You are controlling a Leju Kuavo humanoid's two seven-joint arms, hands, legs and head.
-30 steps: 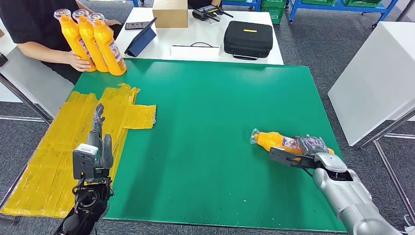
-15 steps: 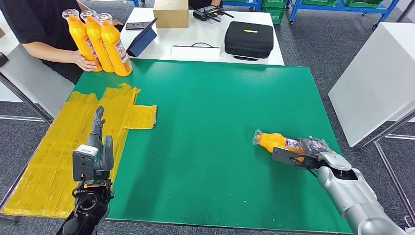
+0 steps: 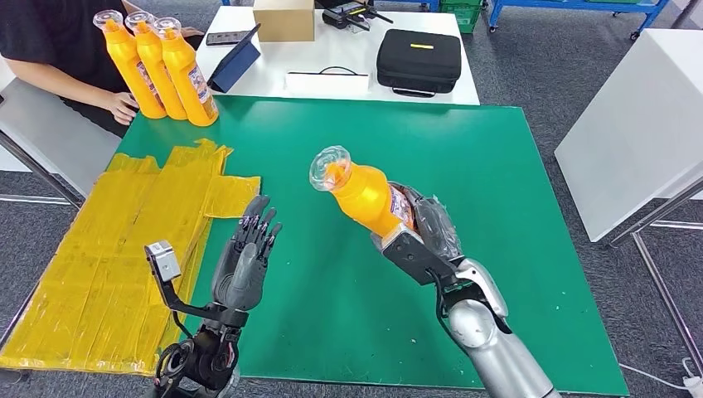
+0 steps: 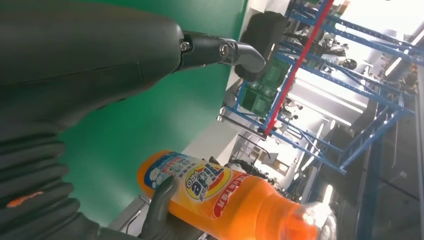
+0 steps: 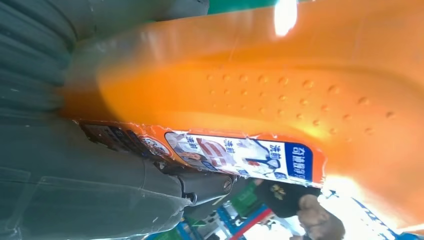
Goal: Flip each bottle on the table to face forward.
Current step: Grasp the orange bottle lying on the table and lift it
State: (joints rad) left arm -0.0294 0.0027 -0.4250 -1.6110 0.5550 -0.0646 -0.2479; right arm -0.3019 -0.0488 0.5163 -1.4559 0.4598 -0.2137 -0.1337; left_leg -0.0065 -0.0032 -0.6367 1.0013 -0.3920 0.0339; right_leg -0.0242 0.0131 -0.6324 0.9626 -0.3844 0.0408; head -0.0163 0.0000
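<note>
Above the counter (image 3: 497, 166): bottle (image 3: 365, 197) held tilted in the air, cap up.
Right hand (image 3: 419, 240): fingers wrapped round the bottle's lower body.
Left hand (image 3: 247, 264): fingers spread, holding nothing, near the bottle.
Doing it well: probably steady with the left hand, turn the label forward, set down upright.

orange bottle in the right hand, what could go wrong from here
The orange bottle is held tilted above the green mat by its lower body in the right hand; it could slip and fall. The left hand is raised, open, close by; a handover could knock the bottle.
</note>
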